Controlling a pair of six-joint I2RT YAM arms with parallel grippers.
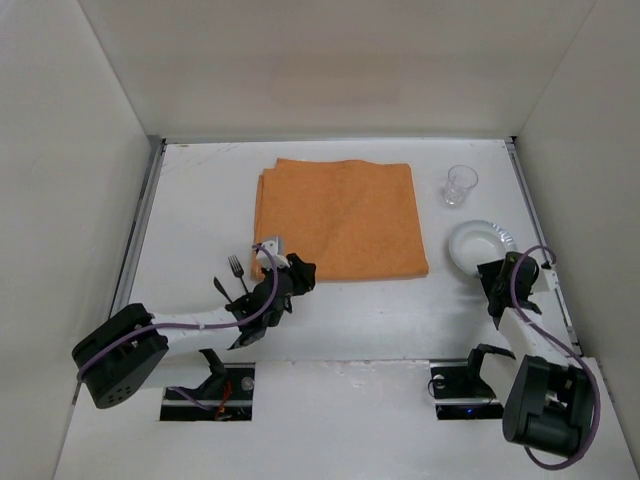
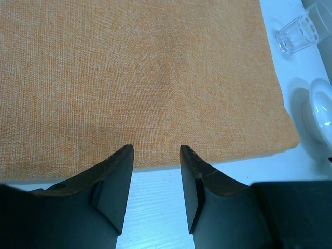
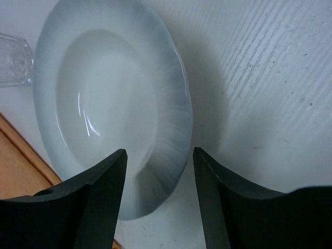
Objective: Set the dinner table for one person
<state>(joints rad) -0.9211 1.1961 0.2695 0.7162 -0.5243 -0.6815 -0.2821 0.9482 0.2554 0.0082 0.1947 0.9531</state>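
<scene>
The dinner table is a white surface with an orange placemat at its middle. A white deep plate lies to the right of the placemat, and a clear glass stands behind the plate. A black fork and knife lie to the left of the placemat's near corner. My left gripper is open and empty at the placemat's near edge. My right gripper is open, its jaws either side of the plate's near rim.
White panels wall the table on three sides, with metal strips along the left and right edges. The glass and the plate show at the right of the left wrist view. The glass also shows left of the plate in the right wrist view.
</scene>
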